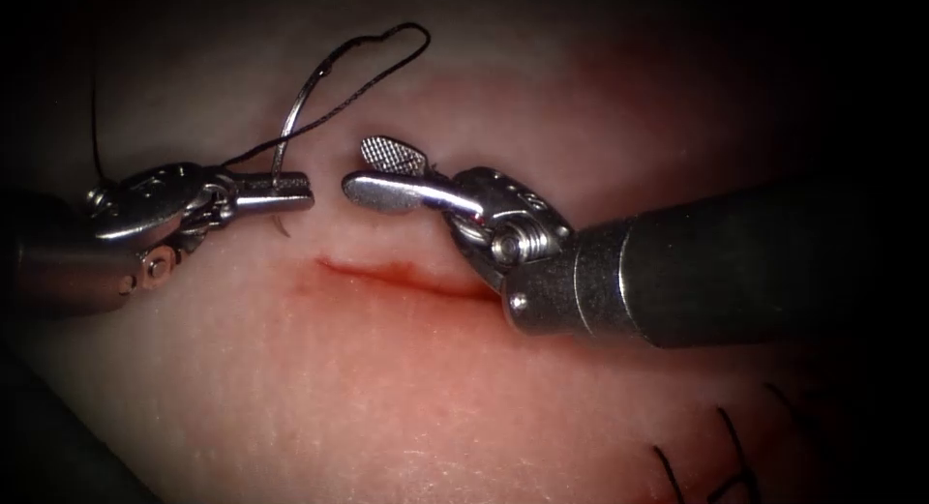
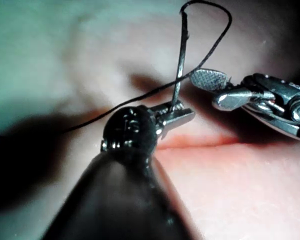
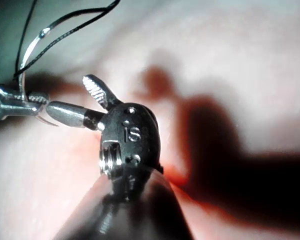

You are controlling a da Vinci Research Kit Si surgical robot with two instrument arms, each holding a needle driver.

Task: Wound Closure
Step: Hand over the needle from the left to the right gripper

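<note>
The left claw [image 1: 290, 192] is gripping the needle [image 1: 295, 117] near its tip, above the cut [image 1: 387, 275], clear of the tissue [image 1: 406, 398]. The right claw [image 1: 373, 170], stamped "IS", is gaping, holding nothing. Thread [image 1: 387, 59] is trailing.

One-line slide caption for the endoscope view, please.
Left tool grips the needle near its point, clear of the tissue; right tool open, empty, above the cut.

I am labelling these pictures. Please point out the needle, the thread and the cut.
needle [image 1: 290, 127]: endoscope view, upper curve above the left tool's jaws.
thread [image 1: 411, 35]: endoscope view, top of the loop.
cut [image 1: 387, 275]: endoscope view, its red line.
</note>
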